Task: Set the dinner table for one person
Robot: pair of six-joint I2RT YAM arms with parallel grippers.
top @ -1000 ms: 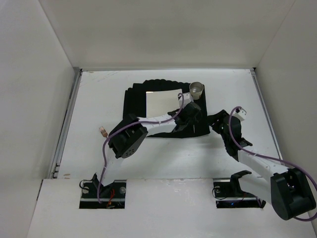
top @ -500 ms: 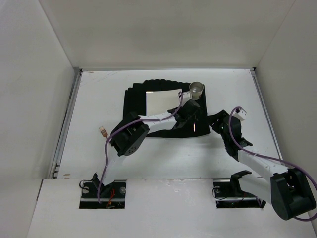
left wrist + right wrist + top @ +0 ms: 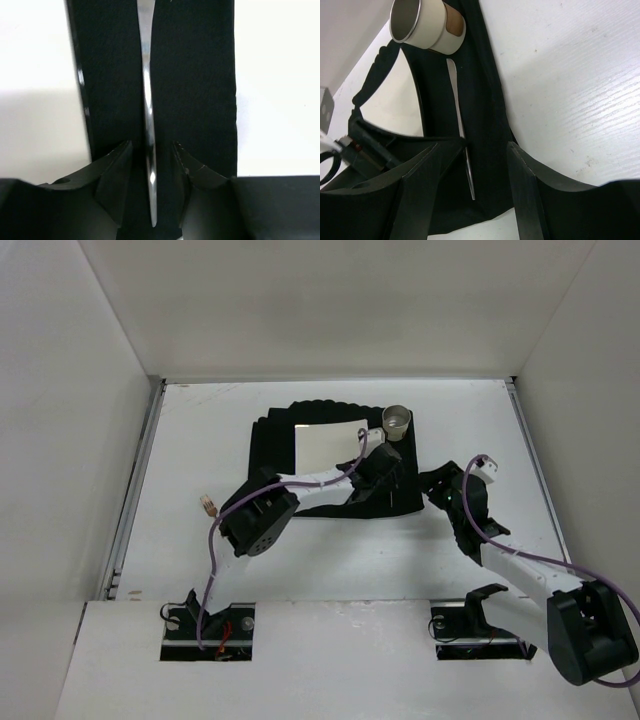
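Toward the far edge of the flat white dinner table [image 3: 200,440], my left gripper [image 3: 151,146] straddles a silver utensil [image 3: 148,100] on the black ribbed cloth mat [image 3: 272,445], jaws slightly apart, holding nothing. Sideways drift could knock it askew.

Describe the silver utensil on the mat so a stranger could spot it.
Find the black mat on the white table. On its strip right of the square plate, on the near side of the cup, lies the utensil: the only long, thin, shiny thing there.
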